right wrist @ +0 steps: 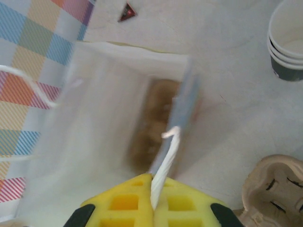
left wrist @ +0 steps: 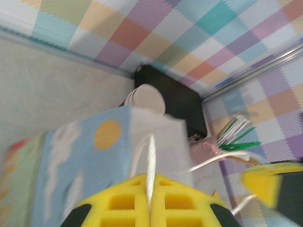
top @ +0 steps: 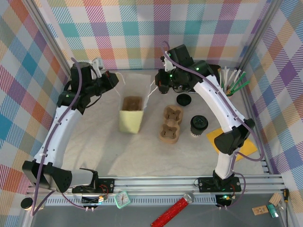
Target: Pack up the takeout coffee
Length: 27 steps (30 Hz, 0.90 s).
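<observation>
Takeout coffee: the takeout coffee (top: 199,124) stands upright with its black lid on, right of centre in the overhead view. It is on the tabletop (top: 142,156) just beside the cardboard cup carrier (top: 171,124), outside the paper bag (top: 131,116) and apart from both arms.
Left gripper: the left gripper (left wrist: 150,198) sits at the bottom edge of its wrist view, its yellow jaws pressed together on the white cord handle (left wrist: 150,156) of the bag.
Right gripper: the right gripper (right wrist: 152,191) is at the bottom centre of its wrist view, its jaws pinching the second cord handle (right wrist: 166,153).
Overhead view: the bag stands open at centre between the two arms. A loose black lid (top: 183,100) lies above the coffee, and a yellow sheet (top: 241,146) lies at lower right.
Left wrist view: the bag's outer face is printed pale blue with an orange disc (left wrist: 107,134). A cup of green and white sticks (left wrist: 236,135) is at right.
Right wrist view: the camera looks down into the bag to another brown cardboard cup carrier inside it. The stacked paper cups (right wrist: 286,42) are at upper right.
Writing: a small red triangular mark (right wrist: 127,12) sits at the top edge, too blurred to read.
</observation>
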Available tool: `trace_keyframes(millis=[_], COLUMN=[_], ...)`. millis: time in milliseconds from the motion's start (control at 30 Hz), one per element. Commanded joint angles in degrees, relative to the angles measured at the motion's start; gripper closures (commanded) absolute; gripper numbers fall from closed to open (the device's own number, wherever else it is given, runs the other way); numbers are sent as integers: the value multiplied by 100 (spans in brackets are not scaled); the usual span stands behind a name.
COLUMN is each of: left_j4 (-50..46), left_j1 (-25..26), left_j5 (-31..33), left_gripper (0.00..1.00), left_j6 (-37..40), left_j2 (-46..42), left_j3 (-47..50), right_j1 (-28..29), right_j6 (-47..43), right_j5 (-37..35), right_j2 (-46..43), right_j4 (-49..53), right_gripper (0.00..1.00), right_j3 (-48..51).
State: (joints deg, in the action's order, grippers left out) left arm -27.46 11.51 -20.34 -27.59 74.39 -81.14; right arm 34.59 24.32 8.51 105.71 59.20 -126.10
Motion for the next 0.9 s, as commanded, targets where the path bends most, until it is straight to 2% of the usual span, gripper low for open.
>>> trace_keyframes(millis=[0,100,267,500,733,800,867], left_j4=[79,69,72,81,169,242,259], left_j1=[-25,-35,-26,-26,-26,-28,-26], left_j5=[30,-21,-154,-36,75,113,206], left_gripper=[100,100,100,100,100,100,100], left_j6=[48,23,-72,-109,-260,-322,-393], left_j2=[-30,-11,-73,-67,-47,-46,-39], left_j3=[221,130,-259,-51,-94,-48,31], right_j1=[127,120,40,5,-33,-40,-40], right_j6=[-186,-250,-192,-188,-230,-152,-75], right_j5=[-16,-226,-192,36,109,178,262], right_j2=[-123,-126,-121,50,-173,-204,-201], right_j4=[71,63,-150,-137,-293,-427,-511], right_gripper=[100,100,100,100,100,93,91], right_j3=[-379,-172,410,-84,424,610,673])
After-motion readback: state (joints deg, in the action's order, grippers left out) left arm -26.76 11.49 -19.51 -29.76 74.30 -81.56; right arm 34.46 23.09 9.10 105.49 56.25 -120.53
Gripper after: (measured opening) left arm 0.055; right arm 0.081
